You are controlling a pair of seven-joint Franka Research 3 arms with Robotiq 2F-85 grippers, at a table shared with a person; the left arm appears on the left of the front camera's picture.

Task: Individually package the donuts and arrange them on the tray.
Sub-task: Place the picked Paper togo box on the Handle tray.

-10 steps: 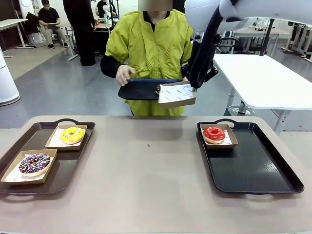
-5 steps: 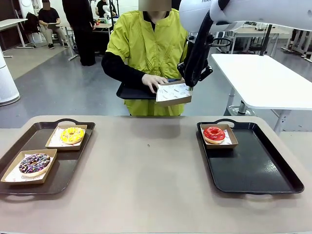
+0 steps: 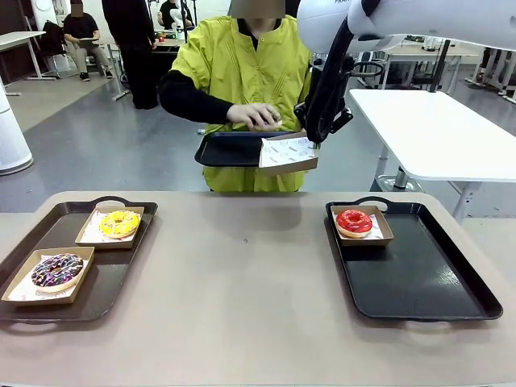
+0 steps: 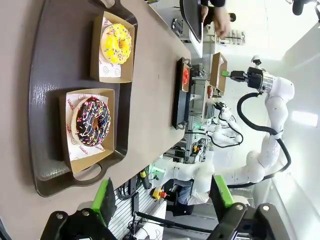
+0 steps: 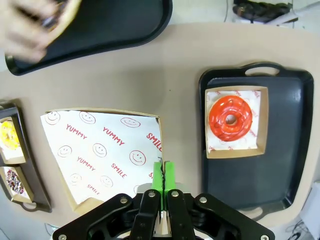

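**A:** How much room do you have on the tabletop (image 3: 242, 282)?

**B:** You have a wide bare stretch in the middle. The left tray (image 3: 105, 294) lies along the left edge, the right tray (image 3: 427, 282) near the right edge. On the right tray, most of the black surface is free; the red-iced donut (image 3: 354, 221) sits in its box in the far left corner.

**A:** And your right arm?

**B:** It is raised past the tabletop's far edge. Its jaws are shut on the rim of an empty paper-lined box (image 3: 288, 155), held beside the black tray (image 3: 230, 148) the person carries. The person's hand (image 3: 254, 116) is over that tray, holding something blurred.

**A:** What does the right wrist view add?

**B:** The green pads (image 5: 163, 175) pinched flat on the box edge, and the paper's printed words.

**A:** The left side?

**B:** In the left wrist view your jaws stand wide open, empty, off to one side of the yellow-iced donut (image 4: 116, 43) and the sprinkled chocolate donut (image 4: 93, 128), each boxed on the left tray.
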